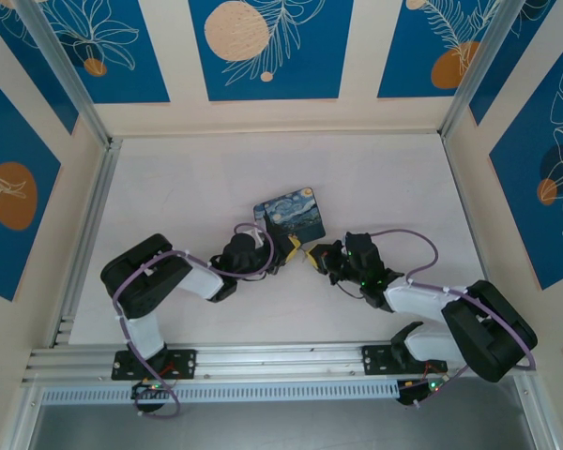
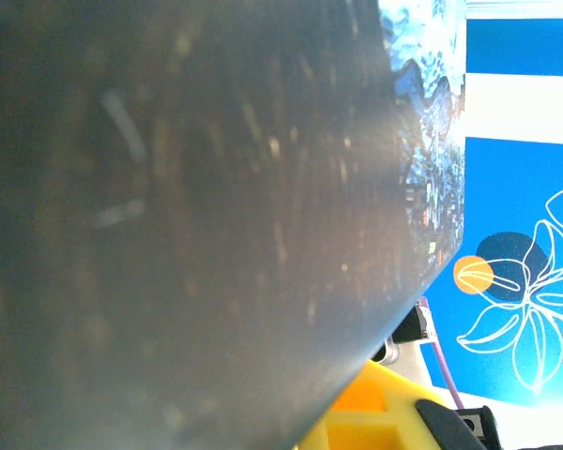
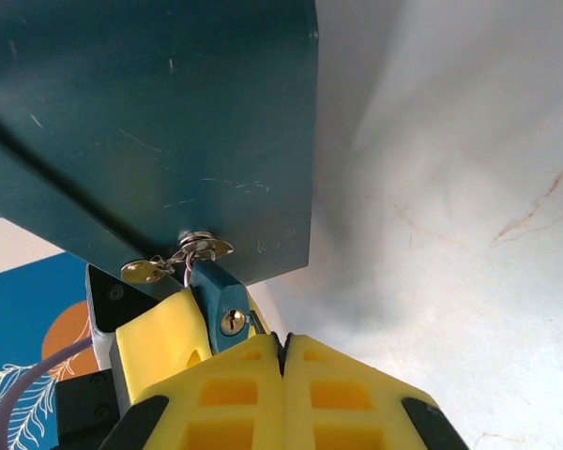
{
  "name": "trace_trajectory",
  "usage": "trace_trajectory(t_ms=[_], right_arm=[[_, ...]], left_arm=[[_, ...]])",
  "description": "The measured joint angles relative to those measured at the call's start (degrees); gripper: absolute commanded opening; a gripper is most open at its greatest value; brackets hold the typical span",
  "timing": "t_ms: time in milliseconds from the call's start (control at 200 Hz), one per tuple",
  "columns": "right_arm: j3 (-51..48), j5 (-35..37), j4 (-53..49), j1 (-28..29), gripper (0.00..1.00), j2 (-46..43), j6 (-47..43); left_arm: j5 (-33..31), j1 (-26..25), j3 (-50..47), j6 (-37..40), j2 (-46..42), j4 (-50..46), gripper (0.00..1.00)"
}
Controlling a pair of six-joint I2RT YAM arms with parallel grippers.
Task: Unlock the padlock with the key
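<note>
The starry-night block (image 1: 289, 217) lies tilted at mid-table; its plain teal back (image 3: 150, 112) looms close in the right wrist view. A small teal padlock (image 3: 223, 309) with a brass keyhole hangs by its silvery shackle (image 3: 197, 248) from the block's edge. My left gripper (image 1: 280, 248) is shut on the padlock, with a yellow finger (image 3: 159, 333) against its side. My right gripper (image 3: 283, 352) is shut, and the thin key (image 3: 256, 324) pokes from between its fingers right beside the keyhole. A brass-coloured latch sits at the shackle.
The block's dark back (image 2: 188, 206) sits very close to the left wrist camera, with a yellow finger (image 2: 385, 412) below it. Blue flower-patterned walls (image 1: 263, 47) enclose the pale table (image 1: 385, 178). An aluminium rail (image 1: 263, 356) runs along the near edge.
</note>
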Motion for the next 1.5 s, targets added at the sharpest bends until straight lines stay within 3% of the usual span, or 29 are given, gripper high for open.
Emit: trace_trajectory(t_ms=[1495], right_arm=[[0.0,0.2,-1.9,-0.3,0.00,-1.4,0.0]], left_arm=[[-0.2,-0.3,0.0,0.0,0.1,0.1,0.00]])
